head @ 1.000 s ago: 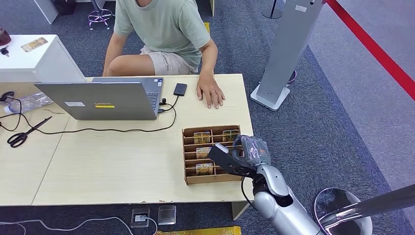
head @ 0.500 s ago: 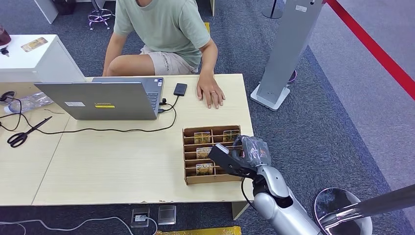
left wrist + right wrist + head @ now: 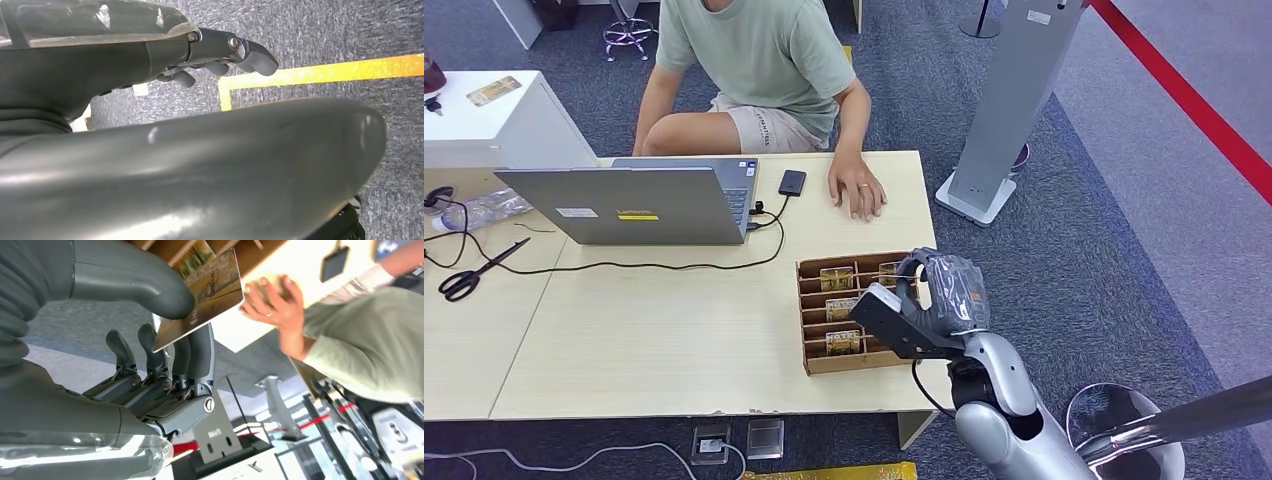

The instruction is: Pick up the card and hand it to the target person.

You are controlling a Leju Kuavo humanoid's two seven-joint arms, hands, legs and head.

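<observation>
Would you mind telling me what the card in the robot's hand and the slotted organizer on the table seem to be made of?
The card looks like glossy plastic or coated stock: it is thin, rigid and printed with a picture. The organizer appears to be raw brown cardboard or thin fibreboard, with matte, unpainted dividers.

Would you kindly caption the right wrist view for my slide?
Right hand pinches a card between thumb and fingers, the seated person's hand beyond.
</observation>
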